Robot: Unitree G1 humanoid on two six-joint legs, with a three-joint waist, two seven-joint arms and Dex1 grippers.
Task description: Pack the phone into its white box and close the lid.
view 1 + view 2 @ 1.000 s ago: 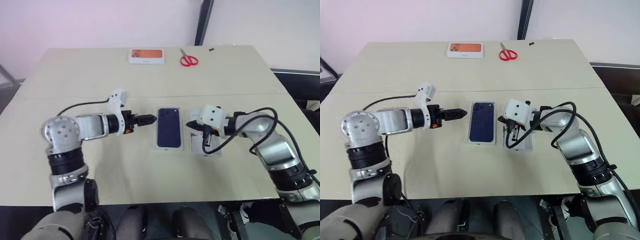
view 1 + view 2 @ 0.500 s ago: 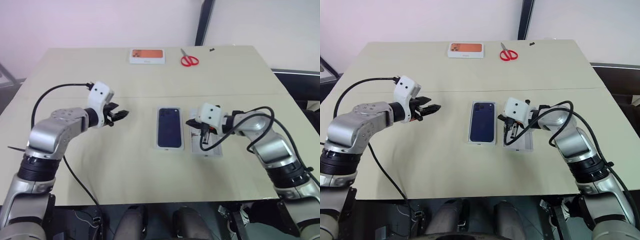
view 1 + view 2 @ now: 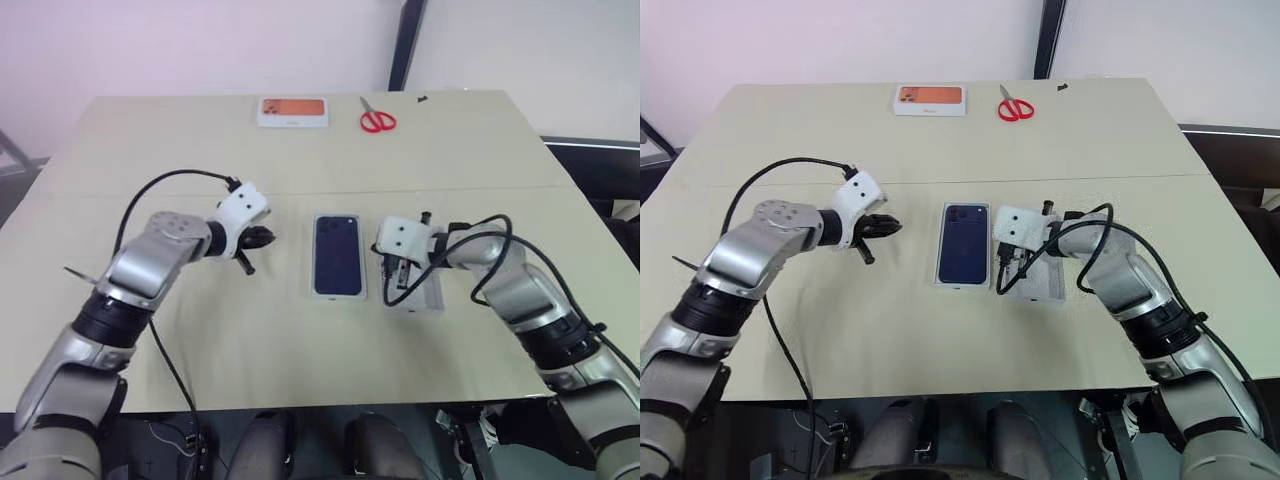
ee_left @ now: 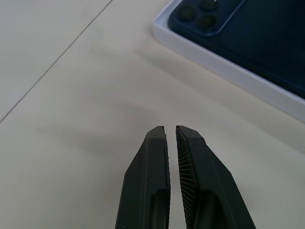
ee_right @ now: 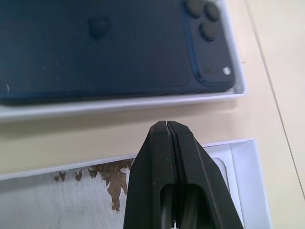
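Note:
A dark navy phone shape (image 3: 338, 254) with a camera cluster lies face up in the table's middle, framed by a white rim (image 5: 143, 102) with a white side wall (image 4: 228, 71). I cannot tell whether it is the phone in the white box or the lid's picture. Just right of it lies a shallow white tray piece (image 5: 57, 191) with brown torn patches and a rounded recess. My right gripper (image 5: 167, 123) is shut and empty over that piece's left rim. My left gripper (image 4: 170, 128) hangs shut and empty over bare table, a short gap left of the white rim.
A flat white box with an orange top (image 3: 293, 111) and red scissors (image 3: 378, 121) lie at the table's far edge. A seam (image 3: 150, 193) runs across the tabletop. Each arm's black cable (image 3: 170, 178) loops above the table beside its wrist.
My left gripper drew back to the left, then came back toward the dark blue shape, lower and rolled over. My right gripper edged toward the middle. Neither white piece moved.

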